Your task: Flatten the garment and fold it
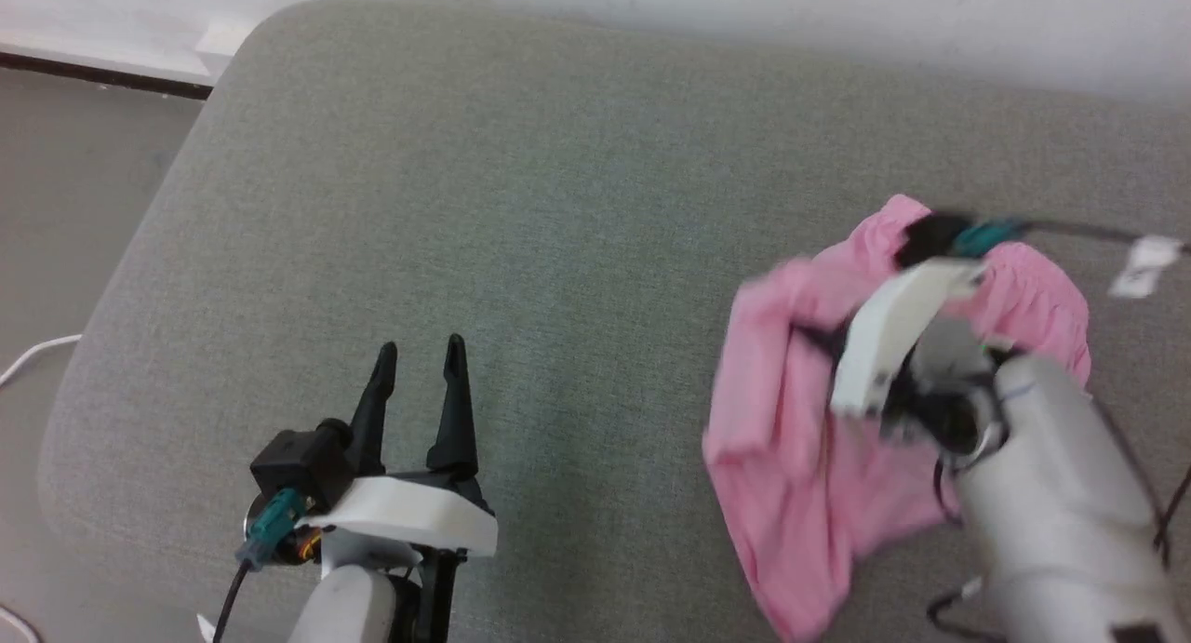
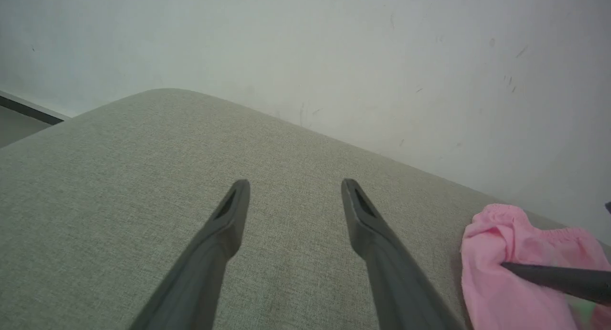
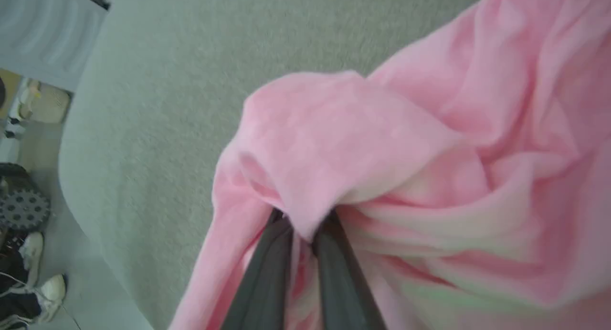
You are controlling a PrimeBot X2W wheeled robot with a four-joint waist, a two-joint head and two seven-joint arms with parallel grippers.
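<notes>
Closest to us, the shorts (image 3: 382, 143) bulge up in a pink heap. A fold of them is pinched between the two dark fingers of our right gripper (image 3: 305, 227). The fingers stand almost together with only cloth between them, and the fold spills over their tips.

From the head we see the shorts bunched and crumpled on the right side of the cushion (image 1: 558, 206). The gathered waistband is at the top of the heap, and a looser part trails down toward us. The picture is blurred there, so we cannot tell how much of the cloth lies on the cushion.

Our left gripper (image 1: 421, 347) is well apart from the shorts, low on the left over bare grey-green fabric, its fingers spread wide and holding nothing.

Beyond the cushion's far edge rises a pale wall (image 2: 334, 58). Left of the cushion we see grey floor (image 1: 56, 206), where a thin white cable (image 1: 28, 354) curves in from the edge.
</notes>
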